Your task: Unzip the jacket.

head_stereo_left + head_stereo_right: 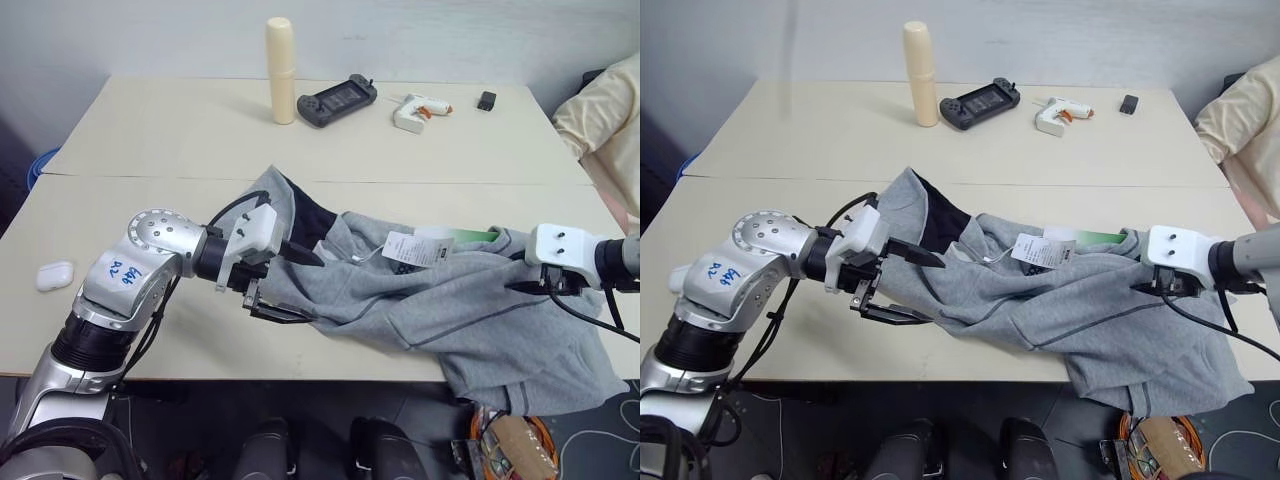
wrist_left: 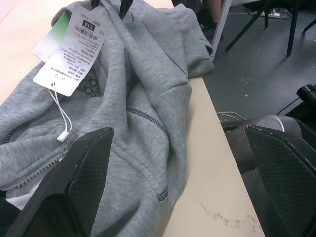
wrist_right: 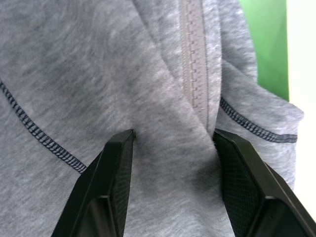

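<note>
Left gripper [image 1: 285, 283] spread wide, released, at the hood end of the jacket [image 1: 440, 310]. Right gripper [image 3: 173, 148] partly parted, pressed into grey fleece astride the zipper [image 3: 195, 64], no clamp evident. Beyond, paper tags [image 1: 418, 247].

L gripper [image 1: 285, 280] jaws wide; R gripper [image 3: 173, 148] jaws part-open, angled down.

The crumpled light grey fleece jacket [image 1: 440, 310] blocks the near right of the beige tabletop [image 1: 150, 130]; the left lies open, the far edge cluttered.
</note>
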`<act>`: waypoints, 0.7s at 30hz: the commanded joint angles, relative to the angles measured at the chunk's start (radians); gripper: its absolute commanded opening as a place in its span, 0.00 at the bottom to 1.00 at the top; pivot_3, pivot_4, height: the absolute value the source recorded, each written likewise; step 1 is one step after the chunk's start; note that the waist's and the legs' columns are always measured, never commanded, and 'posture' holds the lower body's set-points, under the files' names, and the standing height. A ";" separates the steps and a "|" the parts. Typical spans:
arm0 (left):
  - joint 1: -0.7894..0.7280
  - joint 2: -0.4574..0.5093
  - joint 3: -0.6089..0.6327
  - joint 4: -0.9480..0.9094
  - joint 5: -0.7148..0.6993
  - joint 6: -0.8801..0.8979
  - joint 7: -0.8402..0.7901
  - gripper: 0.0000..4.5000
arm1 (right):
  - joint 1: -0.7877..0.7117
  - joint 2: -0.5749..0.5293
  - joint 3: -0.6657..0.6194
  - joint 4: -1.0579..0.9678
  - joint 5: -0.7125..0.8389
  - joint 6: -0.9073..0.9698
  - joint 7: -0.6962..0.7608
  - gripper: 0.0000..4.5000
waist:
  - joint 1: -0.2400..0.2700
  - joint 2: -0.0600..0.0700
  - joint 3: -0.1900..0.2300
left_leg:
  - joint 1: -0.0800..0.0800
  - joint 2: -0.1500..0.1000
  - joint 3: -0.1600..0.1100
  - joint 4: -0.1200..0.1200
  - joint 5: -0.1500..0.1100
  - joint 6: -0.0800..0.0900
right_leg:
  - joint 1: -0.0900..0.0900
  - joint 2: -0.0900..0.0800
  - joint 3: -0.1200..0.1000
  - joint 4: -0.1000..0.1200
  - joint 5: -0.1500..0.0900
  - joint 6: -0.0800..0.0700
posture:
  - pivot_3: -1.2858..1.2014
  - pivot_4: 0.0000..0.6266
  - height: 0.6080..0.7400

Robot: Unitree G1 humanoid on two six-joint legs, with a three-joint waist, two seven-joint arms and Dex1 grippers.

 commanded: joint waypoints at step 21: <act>-0.083 -0.070 0.006 0.057 0.043 -0.069 -0.021 1.00 | 0.034 -0.065 -0.108 0.026 -0.003 0.046 -0.058 0.25 | 0.000 0.001 0.000 | 0.000 0.000 0.000 0.000 0.000 0.000 | 0.000 0.000 0.000 0.001 0.000 0.000 | 0.52 0.24 1.00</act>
